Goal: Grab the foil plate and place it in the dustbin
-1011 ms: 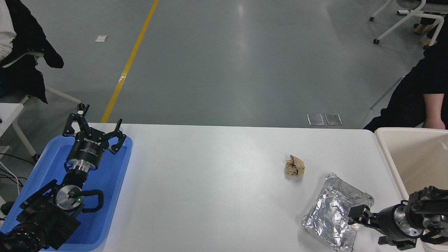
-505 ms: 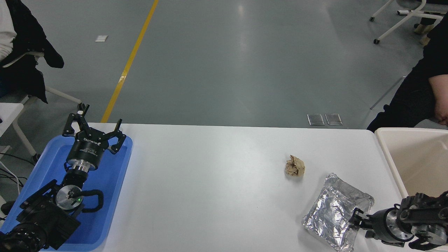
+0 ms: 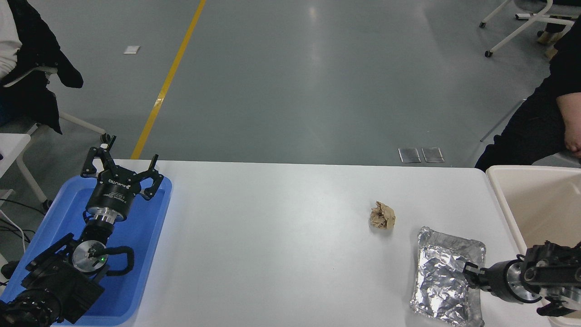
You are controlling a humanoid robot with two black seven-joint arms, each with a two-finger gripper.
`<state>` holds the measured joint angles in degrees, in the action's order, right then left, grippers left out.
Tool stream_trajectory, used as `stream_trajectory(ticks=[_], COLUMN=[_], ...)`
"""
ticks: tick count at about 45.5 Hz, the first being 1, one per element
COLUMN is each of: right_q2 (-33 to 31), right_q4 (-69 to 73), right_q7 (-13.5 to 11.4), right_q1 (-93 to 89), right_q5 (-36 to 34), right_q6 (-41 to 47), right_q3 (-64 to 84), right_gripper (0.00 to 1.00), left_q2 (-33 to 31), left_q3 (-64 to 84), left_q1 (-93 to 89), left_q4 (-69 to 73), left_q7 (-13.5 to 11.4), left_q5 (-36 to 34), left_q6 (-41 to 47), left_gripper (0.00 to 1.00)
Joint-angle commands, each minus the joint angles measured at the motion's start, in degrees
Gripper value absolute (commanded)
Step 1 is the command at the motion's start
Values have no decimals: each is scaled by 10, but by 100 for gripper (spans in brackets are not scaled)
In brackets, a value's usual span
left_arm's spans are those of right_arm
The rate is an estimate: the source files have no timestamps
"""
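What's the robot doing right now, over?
Right gripper at foil plate, grip unclear. Left gripper open, parked over blue tray. Dustbin beside plate.

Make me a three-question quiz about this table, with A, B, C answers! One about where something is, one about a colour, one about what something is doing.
1. Where is the paper ball?
A. on the white table
B. in the tray
C. in the dustbin

2. What colour is the tray?
A. red
B. blue
C. green

3. How does the left gripper stand?
A. shut on the ball
B. shut on the foil plate
C. open, holding nothing

Answers: 1 A, it lies just beyond the foil plate. 2 B, plainly blue. 3 C, its fingers spread over the tray.
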<state>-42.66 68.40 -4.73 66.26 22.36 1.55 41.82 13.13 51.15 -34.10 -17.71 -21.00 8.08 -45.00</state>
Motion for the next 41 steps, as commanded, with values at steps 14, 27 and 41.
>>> stream_trajectory(ticks=[14, 27, 41], right_q2=[-42, -41, -38], right_q4=[13, 17, 18], right_q7=[-5, -5, -6], right_q1=[319, 480, 613], right_q5=[3, 4, 17], right_q6=[199, 319, 406], right_q3=[153, 204, 236], right_gripper=[0, 0, 0], left_q2=[0, 1, 1], left_q3=[0, 0, 0], left_q1=[0, 0, 0], left_q4=[0, 0, 0], left_q7=[0, 0, 0], left_q5=[0, 0, 0], left_q6=[0, 0, 0], left_gripper=[100, 100, 100])
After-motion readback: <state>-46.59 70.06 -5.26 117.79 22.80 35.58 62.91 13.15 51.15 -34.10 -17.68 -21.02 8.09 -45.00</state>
